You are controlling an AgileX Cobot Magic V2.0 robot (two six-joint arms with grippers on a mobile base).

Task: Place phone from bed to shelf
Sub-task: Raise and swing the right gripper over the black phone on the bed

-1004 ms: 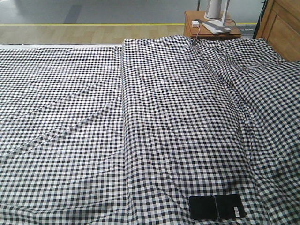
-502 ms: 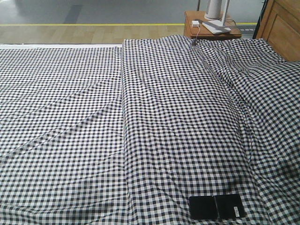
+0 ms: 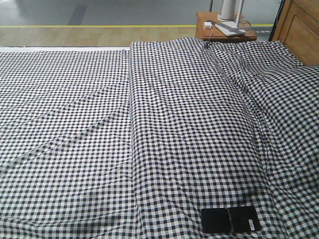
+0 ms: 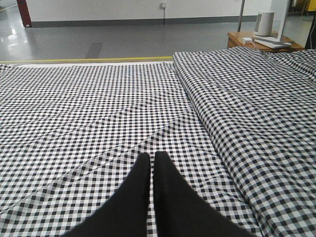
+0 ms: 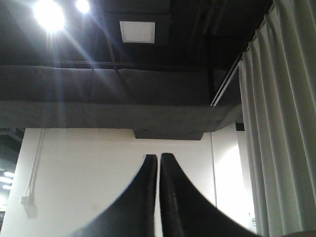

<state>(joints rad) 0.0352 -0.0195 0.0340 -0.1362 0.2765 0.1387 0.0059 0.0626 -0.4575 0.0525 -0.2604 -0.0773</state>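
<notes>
We see the bed (image 3: pixel 99 124) in black-and-white small-check gingham, the phone (image 3: pixel 230 219) glossy black with a white sticker (image 3: pixel 252 225), the side table (image 3: pixel 201 32) orange-brown, and a yellow line (image 3: pixel 75 26) crossing the grey floor (image 3: pixel 99 12).

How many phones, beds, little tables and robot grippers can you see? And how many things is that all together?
phone: 1
bed: 1
small wooden table: 1
grippers: 2, the left gripper and the right gripper
Total: 5
</notes>
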